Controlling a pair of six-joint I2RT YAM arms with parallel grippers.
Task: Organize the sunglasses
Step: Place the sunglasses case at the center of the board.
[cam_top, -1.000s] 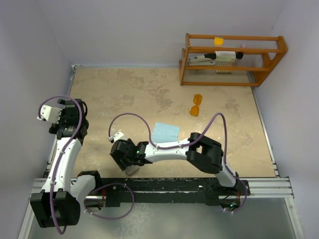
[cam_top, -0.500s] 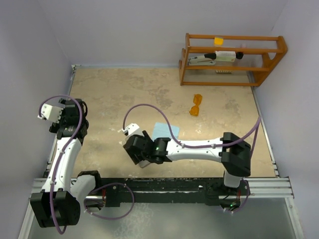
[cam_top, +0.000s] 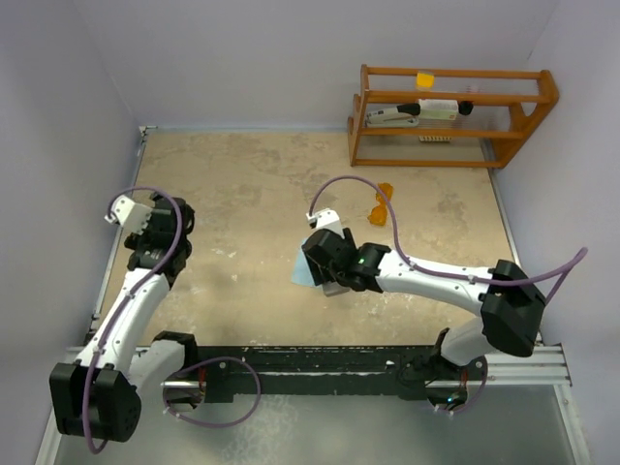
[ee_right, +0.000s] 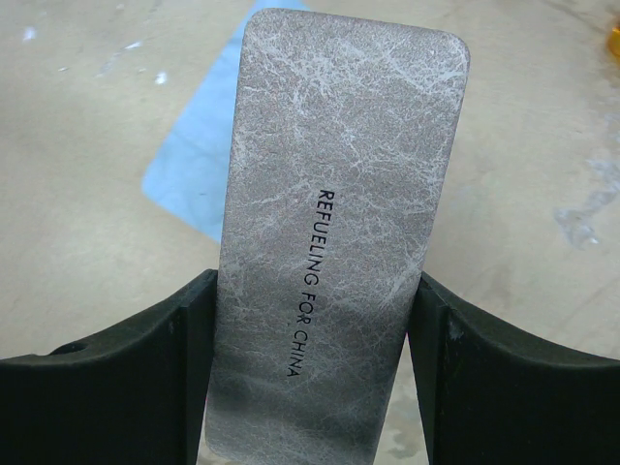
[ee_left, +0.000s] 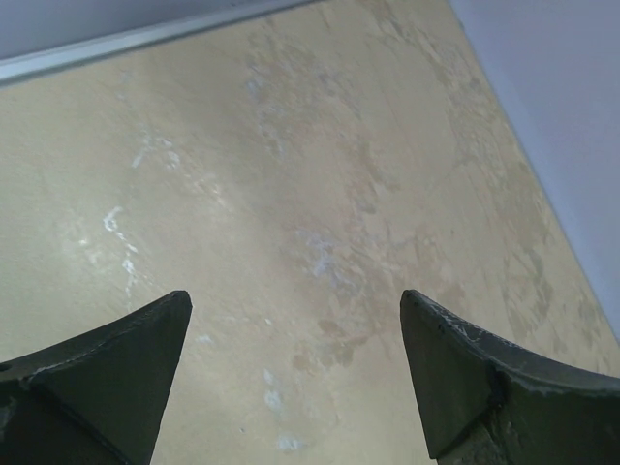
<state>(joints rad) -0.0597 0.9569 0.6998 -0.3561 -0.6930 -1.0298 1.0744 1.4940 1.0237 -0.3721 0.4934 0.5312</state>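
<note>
The right arm (cam_top: 436,281) reaches across the middle of the counter (ee_left: 291,194), and its jaws are pinching a grey sunglasses case (ee_right: 339,242) by its long sides. The dark fingers (ee_right: 116,378) press against both edges near the case's closer end, and the rest of the case sticks out ahead of the jaws. The closed lid faces the wrist camera and carries the printed words "REFUELING FOR CHINA".

Under the held case, and showing out past it to the left of the jaws, a light blue cloth (ee_right: 199,174) lies flat on the counter. Whether the case touches the cloth cannot be told.

The orange sunglasses (cam_top: 383,205) lie on the counter ahead of the right jaws and off to their right, apart from both the case and the cloth. Nothing holds them.

Farther out beyond the sunglasses, a wooden rack (cam_top: 450,155) stands at the back of the counter with a few small items on its rails.

The left arm (cam_top: 136,291) is off at the other side, well apart from all of this. Its jaws are spread wide over bare counter, with nothing between them.
</note>
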